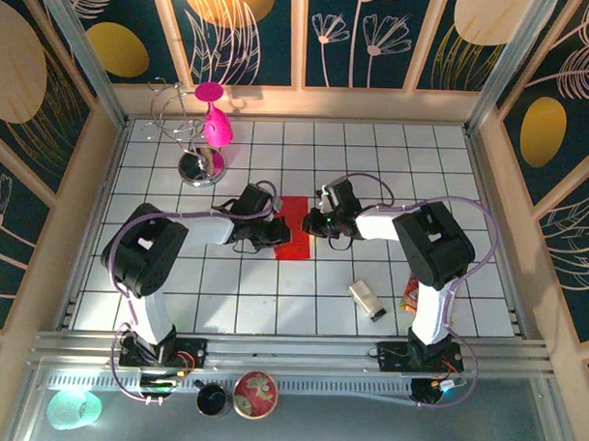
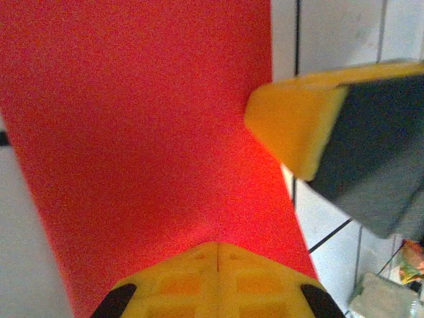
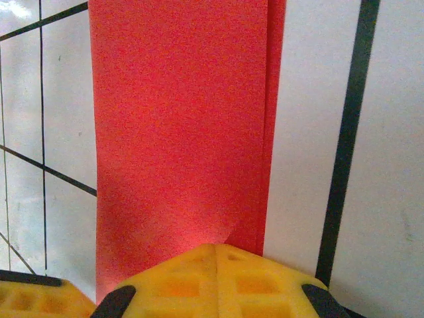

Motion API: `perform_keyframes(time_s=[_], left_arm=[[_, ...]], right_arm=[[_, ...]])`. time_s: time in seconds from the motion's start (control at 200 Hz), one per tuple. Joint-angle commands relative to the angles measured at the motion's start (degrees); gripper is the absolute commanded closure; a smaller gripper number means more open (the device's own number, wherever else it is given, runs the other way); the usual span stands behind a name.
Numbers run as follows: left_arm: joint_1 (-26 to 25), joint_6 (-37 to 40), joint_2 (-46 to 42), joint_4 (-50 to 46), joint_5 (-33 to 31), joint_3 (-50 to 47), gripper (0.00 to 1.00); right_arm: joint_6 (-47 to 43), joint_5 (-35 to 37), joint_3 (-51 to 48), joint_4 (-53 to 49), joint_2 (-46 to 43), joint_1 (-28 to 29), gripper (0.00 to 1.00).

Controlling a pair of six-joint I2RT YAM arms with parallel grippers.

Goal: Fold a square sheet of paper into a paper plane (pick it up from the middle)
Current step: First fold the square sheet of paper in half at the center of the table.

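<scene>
The square sheet of paper, now a narrow doubled red strip, lies flat on the table, nearer the arm bases than the magenta goblet and off to its right. The left claw is on the strip's middle and the right claw on the edge away from the goblet. Both are shut, tips down on the paper, nothing visibly pinched. Probably the right one pins the layers while the left moves across them so the crease sets. The strip's long axis runs from the goblet's end toward the bases — no nose yet, so it points neither way.
</scene>
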Motion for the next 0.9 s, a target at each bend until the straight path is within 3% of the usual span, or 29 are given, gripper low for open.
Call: perform_keyframes(time_s=[0.0, 0.25, 0.521, 0.626, 0.891], left_arm=[[-0.75, -0.88, 1.62, 0.70, 1.73, -0.16, 1.00], [-0.78, 2.95, -0.98, -2.70, 0.39, -10.20, 1.00], [-0.71, -3.02, -6.41, 3.64, 2.60, -22.97, 0.99], [-0.78, -3.51, -11.45, 2.56, 2.00, -23.29, 0.99], [-0.36, -3.56, -21.30, 3.04, -9.50, -15.37, 0.98]], right_arm=[[-1.10, 14.44, -7.26, -18.74, 12.81, 0.23, 0.94], [-1.39, 14.53, -7.17, -18.63, 13.32, 0.05, 0.94], [-1.67, 14.45, -7.16, -18.68, 13.33, -0.35, 0.94], [-1.83, 14.27, -7.08, -18.72, 13.07, -0.31, 0.94], [-1.81, 10.83, -4.49, -17.90, 8.77, -0.21, 0.92]])
